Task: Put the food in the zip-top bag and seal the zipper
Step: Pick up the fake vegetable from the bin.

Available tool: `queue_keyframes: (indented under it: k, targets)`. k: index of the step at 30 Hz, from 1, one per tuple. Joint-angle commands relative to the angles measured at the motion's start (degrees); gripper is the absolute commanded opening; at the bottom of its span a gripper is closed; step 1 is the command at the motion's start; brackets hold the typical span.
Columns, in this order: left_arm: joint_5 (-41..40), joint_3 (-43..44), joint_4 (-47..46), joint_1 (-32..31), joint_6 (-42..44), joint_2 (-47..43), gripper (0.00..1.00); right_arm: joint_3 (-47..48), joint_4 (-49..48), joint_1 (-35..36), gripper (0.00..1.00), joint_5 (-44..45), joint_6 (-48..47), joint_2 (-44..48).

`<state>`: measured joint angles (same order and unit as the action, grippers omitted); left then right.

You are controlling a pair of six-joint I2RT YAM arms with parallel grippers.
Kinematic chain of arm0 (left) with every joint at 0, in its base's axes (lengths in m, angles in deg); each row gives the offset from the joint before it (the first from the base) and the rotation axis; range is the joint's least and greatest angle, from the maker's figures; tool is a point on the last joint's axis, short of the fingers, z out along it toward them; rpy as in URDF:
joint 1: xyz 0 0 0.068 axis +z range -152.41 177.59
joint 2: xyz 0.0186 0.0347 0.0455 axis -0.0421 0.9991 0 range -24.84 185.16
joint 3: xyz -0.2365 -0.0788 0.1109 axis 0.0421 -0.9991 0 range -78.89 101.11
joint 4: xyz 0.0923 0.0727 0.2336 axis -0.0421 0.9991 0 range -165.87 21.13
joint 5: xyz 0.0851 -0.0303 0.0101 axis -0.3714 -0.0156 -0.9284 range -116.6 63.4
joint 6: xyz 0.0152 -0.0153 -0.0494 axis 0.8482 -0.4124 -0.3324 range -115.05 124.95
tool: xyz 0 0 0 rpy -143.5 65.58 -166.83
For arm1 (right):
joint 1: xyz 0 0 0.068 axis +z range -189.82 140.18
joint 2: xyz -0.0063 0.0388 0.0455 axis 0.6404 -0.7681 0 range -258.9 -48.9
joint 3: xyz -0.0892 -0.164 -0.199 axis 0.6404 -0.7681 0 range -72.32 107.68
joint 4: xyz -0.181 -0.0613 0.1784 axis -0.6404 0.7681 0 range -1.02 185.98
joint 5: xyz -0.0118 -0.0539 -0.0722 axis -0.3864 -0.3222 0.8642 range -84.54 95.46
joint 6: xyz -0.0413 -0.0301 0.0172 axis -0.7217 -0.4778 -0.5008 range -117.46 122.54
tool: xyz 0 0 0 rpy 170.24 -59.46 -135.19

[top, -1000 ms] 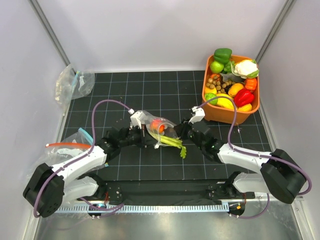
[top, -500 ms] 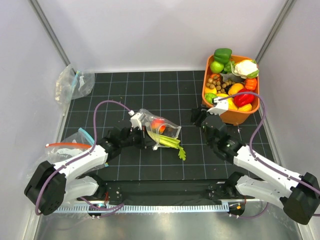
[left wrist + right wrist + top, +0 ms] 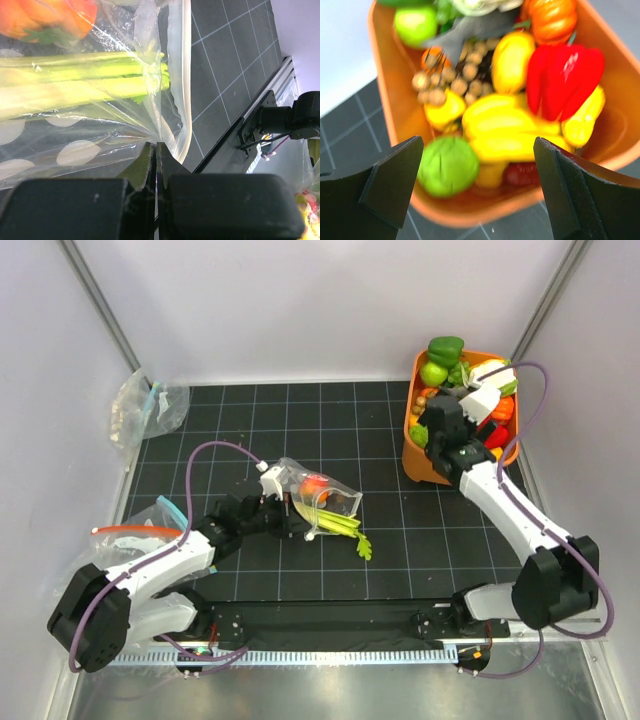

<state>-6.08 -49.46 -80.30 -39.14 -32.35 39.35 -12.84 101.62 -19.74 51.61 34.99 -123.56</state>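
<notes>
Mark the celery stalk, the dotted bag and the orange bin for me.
celery stalk [image 3: 340, 526], top view, on the green stem.
dotted bag [image 3: 75, 151], left wrist view, on a white dot on its side.
orange bin [image 3: 382, 75], right wrist view, on its left wall.

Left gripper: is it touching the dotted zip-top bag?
Touching. The left wrist view shows the left gripper shut on a fold of the zip-top bag, with the clear film pinched between its jaws.

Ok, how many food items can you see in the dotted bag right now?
2. The celery stalk lies along the dotted bag's near side, leafy end sticking out; one red toy vegetable sits beyond it. Another could be hidden.
</notes>
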Motion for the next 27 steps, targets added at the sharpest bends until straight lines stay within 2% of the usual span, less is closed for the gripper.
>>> queue_keyframes:
  k: [1, 11, 16, 21, 27]
  targets:
    - [0.1, 1.8, -0.6, 0.2, 0.1, -0.7, 0.00, 8.3, 4.5, -3.1, 1.00, 0.5, 1.7, -3.2]
    - [-0.3, 1.5, -0.3, 0.2, 0.1, -2.0, 0.00, 22.4, 13.1, -10.3, 1.00, 2.5, 2.4, -16.6]
    - [0.0, 1.7, -0.3, 0.2, 0.0, -1.4, 0.00, 22.1, 15.0, -14.3, 1.00, 1.5, 3.9, -20.3]
    - [-0.3, 1.6, -0.3, 0.2, 0.1, -1.3, 0.00, 18.9, 9.8, -17.4, 1.00, 0.0, 4.7, -22.8]
    - [-0.2, 1.8, -0.3, 0.2, 0.1, -0.9, 0.00, 20.1, 9.5, -19.4, 1.00, 0.5, 5.6, -27.9]
